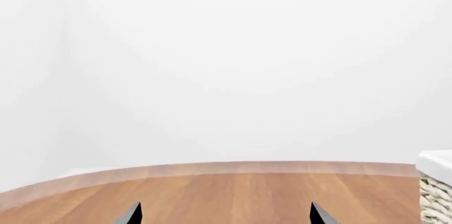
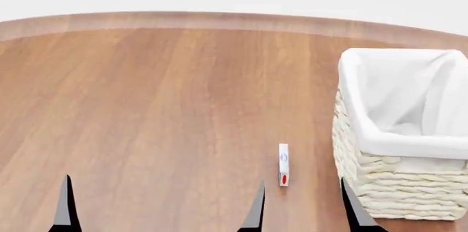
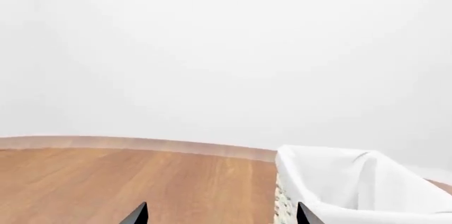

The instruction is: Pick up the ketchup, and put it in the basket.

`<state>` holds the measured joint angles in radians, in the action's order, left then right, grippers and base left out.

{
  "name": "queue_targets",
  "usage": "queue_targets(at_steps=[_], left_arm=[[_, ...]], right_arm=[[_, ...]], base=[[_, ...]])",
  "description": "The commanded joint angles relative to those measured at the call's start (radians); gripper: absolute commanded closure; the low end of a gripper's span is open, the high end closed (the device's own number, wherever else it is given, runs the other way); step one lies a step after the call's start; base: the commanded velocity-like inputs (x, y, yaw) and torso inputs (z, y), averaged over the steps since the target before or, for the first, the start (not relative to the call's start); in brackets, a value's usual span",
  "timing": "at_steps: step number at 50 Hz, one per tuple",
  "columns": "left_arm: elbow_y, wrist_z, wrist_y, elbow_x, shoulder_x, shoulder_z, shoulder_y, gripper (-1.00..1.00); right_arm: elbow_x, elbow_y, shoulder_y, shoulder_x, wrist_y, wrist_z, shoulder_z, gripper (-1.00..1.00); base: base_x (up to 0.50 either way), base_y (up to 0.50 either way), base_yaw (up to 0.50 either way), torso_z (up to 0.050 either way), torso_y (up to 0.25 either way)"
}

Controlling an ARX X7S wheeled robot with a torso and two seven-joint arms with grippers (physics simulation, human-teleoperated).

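Observation:
The ketchup is in view in the head view. The basket (image 2: 380, 133), cream wicker with a white cloth liner, stands on the wooden table at the right; it also shows in the right wrist view (image 3: 353, 181) and at the edge of the left wrist view (image 1: 436, 195). My left gripper (image 2: 161, 210) is open and empty low over the table, its tips wide apart in the left wrist view (image 1: 226, 214). My right gripper (image 3: 222, 214) is open and empty. One of its fingertips (image 2: 356, 213) is close to the basket's near left corner.
The small white-and-red ketchup (image 2: 283, 164) lies on the table just left of the basket, just ahead of my right gripper. The table's far curved edge (image 2: 219, 21) meets a plain white wall.

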<state>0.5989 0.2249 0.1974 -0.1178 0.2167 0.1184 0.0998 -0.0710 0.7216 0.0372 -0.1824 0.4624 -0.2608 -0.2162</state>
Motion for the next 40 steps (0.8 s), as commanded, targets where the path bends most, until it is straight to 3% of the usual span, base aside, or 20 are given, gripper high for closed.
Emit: queue_targets(at_steps=[1, 8, 9, 10, 19, 27, 40], left_arm=[[-0.005, 0.009, -0.004, -0.002, 0.009, 0.010, -0.001, -1.00], [-0.010, 0.017, -0.006, -0.007, 0.016, 0.015, -0.003, -1.00], [-0.010, 0.018, -0.007, -0.007, 0.017, 0.015, -0.003, -1.00], [-0.011, 0.019, -0.008, -0.008, 0.018, 0.016, -0.003, -1.00], [-0.011, 0.024, -0.003, -0.024, 0.028, 0.017, -0.001, -1.00], [0.018, -0.010, 0.025, -0.131, 0.049, -0.011, 0.020, -1.00], [0.108, -0.012, -0.129, -0.159, 0.095, -0.118, 0.301, -1.00]], right_arm=[[-0.002, -0.005, 0.000, -0.009, -0.011, -0.005, -0.012, -1.00], [-0.081, -0.010, 0.007, 0.001, -0.044, 0.021, 0.017, -1.00], [-0.024, -0.006, -0.002, -0.005, -0.017, -0.012, -0.002, -1.00], [-0.085, -0.011, 0.002, 0.004, -0.034, 0.016, 0.020, -1.00], [-0.057, -0.015, -0.002, -0.007, -0.033, 0.000, -0.003, -1.00], [-0.049, -0.016, -0.004, -0.010, -0.018, -0.015, -0.012, -1.00], [-0.056, -0.031, -0.003, -0.013, -0.012, -0.029, -0.014, -1.00]], base=[[0.00, 0.00, 0.50, 0.000, 0.000], [0.00, 0.00, 0.50, 0.000, 0.000], [0.00, 0.00, 0.48, 0.000, 0.000], [0.00, 0.00, 0.00, 0.000, 0.000], [0.00, 0.00, 0.00, 0.000, 0.000], [0.00, 0.00, 0.00, 0.000, 0.000], [0.00, 0.00, 0.00, 0.000, 0.000]])
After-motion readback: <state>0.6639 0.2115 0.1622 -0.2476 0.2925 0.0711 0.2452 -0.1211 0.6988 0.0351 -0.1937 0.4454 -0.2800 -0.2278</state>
